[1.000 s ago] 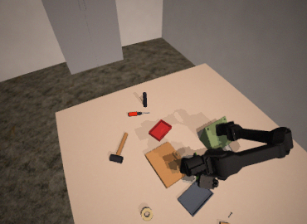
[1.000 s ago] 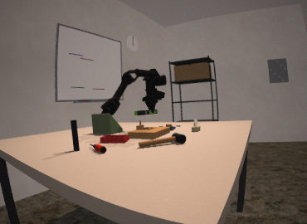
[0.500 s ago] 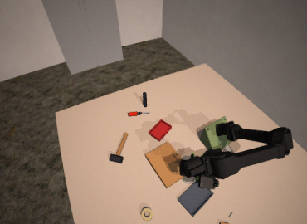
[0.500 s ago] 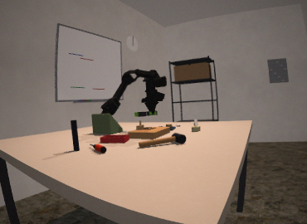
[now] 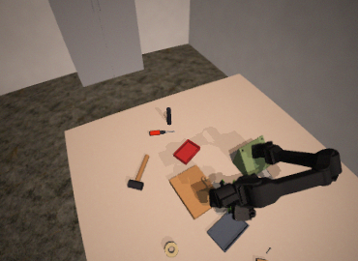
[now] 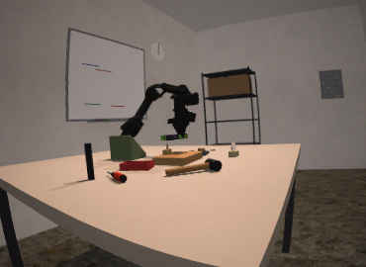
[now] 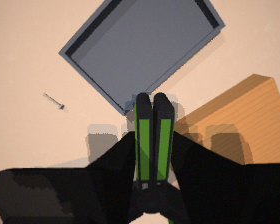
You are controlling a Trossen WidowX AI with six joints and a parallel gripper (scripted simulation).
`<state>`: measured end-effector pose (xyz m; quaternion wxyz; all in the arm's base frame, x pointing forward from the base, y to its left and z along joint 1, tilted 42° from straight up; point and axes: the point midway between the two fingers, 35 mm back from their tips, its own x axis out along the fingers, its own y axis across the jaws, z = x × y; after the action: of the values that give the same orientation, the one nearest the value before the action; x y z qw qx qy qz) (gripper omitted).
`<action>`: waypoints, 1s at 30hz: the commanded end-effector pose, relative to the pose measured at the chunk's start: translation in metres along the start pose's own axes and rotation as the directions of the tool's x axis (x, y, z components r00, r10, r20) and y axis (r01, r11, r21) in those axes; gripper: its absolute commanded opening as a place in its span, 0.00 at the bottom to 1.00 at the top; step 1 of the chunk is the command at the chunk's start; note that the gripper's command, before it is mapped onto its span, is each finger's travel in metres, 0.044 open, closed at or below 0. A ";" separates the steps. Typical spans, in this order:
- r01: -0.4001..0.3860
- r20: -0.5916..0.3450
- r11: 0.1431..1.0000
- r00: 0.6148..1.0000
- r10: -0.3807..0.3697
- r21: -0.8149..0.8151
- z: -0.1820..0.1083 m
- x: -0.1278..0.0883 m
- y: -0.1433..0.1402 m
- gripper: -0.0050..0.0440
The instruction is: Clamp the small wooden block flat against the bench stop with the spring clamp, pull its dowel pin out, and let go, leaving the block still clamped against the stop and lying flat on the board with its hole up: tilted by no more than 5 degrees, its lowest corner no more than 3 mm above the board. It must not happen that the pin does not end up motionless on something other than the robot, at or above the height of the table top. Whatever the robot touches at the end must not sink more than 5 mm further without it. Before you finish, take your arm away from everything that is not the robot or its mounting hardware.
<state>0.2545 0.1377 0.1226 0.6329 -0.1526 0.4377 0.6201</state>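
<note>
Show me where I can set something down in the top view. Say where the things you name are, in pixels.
Between the black-headed wooden hammer (image 5: 142,168) (image 6: 190,169) and the orange wooden board (image 5: 186,188) (image 6: 180,159) (image 7: 251,120), or left of the hammer. It's crowded beneath the arm (image 5: 285,186) (image 6: 143,110), between that board, the blue-grey tray (image 5: 227,232) (image 7: 141,55) and the green block (image 5: 248,159) (image 6: 123,147).
</note>
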 end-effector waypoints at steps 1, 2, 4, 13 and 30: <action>-0.003 -0.004 1.000 1.000 0.002 -0.026 -0.002 0.003 0.000 0.10; -0.003 -0.004 0.999 1.000 0.002 -0.032 -0.002 0.004 0.000 0.10; -0.003 -0.005 0.999 1.000 0.002 -0.045 -0.002 0.005 0.000 0.10; -0.003 -0.005 0.996 1.000 0.002 -0.092 -0.002 0.009 0.000 0.10; -0.003 -0.005 0.982 1.000 0.002 -0.191 -0.003 0.018 -0.001 0.10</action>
<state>0.2526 0.1465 0.1100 0.6167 -0.2083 0.3822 0.6559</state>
